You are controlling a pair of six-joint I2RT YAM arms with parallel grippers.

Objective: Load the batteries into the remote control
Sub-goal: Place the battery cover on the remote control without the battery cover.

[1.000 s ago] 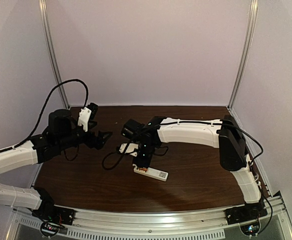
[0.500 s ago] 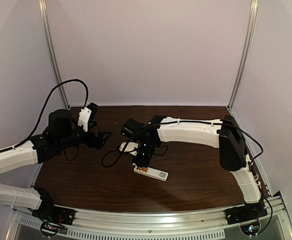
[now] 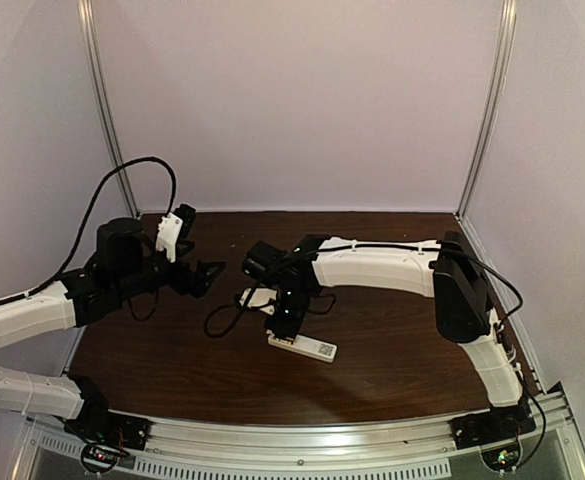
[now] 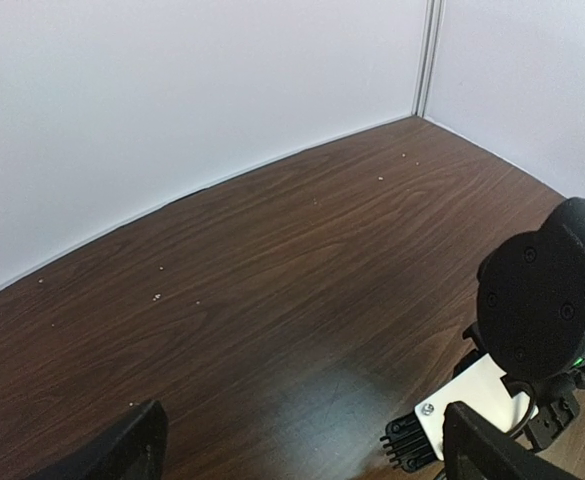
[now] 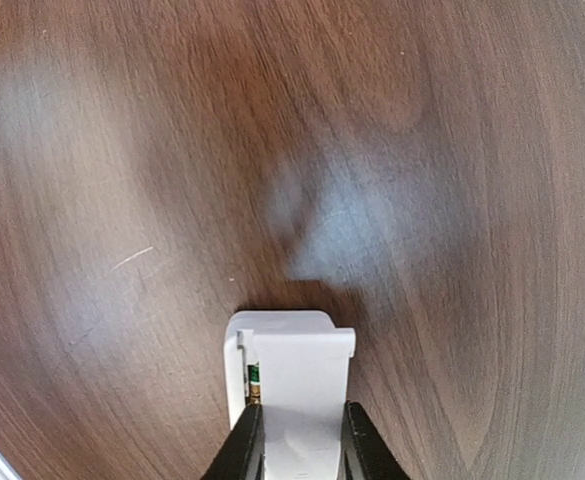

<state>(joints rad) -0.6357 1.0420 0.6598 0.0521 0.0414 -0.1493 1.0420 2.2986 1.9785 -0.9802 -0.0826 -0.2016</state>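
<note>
My right gripper (image 5: 302, 448) is closed on the white cover plate, over the one remote control (image 5: 294, 372), which lies flat on the table (image 5: 122, 200). I count one battery (image 5: 254, 381), only a thin orange-gold strip at the remote's edge. My fingers cut off the rest of the remote. The small cover plate (image 3: 256, 296) is between my right fingers, over the battery compartment. My left gripper (image 4: 302, 462) hangs open, well apart.

Dark wood table (image 3: 392, 345), plain lilac walls (image 3: 292, 100)
</note>
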